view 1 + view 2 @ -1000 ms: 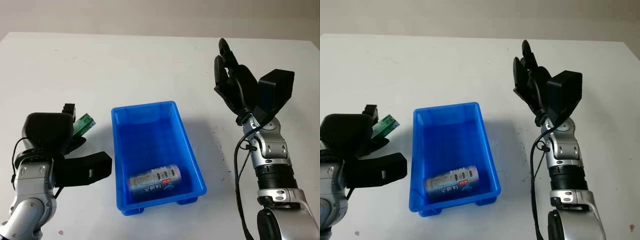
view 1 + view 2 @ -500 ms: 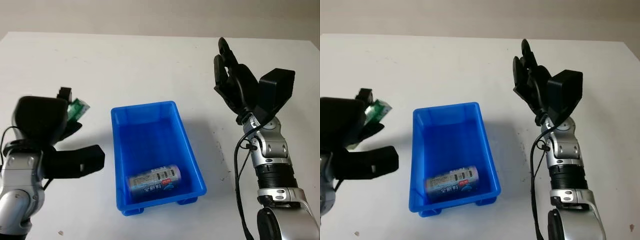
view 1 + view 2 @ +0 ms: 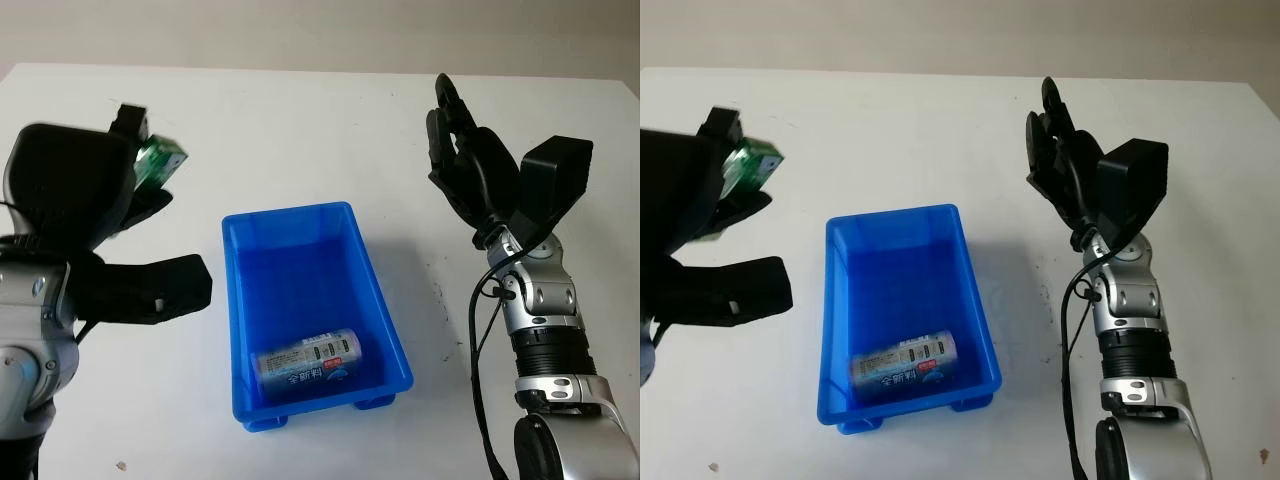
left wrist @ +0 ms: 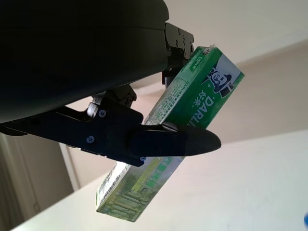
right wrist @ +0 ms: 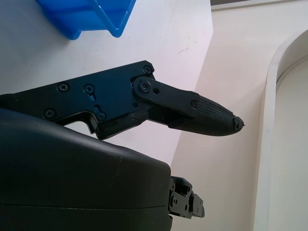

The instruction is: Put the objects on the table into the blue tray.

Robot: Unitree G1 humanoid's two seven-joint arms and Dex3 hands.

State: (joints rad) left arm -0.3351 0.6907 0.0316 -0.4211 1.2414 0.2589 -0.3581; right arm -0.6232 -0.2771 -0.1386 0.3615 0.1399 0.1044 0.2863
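So from where I was standing, the blue tray [image 3: 305, 310] sat in the middle of the white table [image 3: 300, 120], and everything else is easiest to place off that. One thing was already inside it: a can [image 3: 308, 363] lying on its side at the tray's near end, the end closest to the robot.

The left hand [image 3: 85, 200] was up in the air off the tray's left side, out past its far corner, with its fingers [image 4: 173, 142] clamped on a green box [image 4: 178, 125]. It looked like a toothpaste-style carton, green with white print, held tilted and sticking out past the fingertips. It was clear of the table and not over the tray yet.

The right hand [image 3: 465, 165] was raised off the tray's right side, near its far end, open and holding nothing. Looked parked to me.

Progress-wise, I'd call it roughly past the halfway mark: can in, box picked up but not delivered. What was left, as far as I could tell, was swinging that box over the tray and letting go. I didn't spot any other loose object lying around the tray, so that box seemed like the last one.
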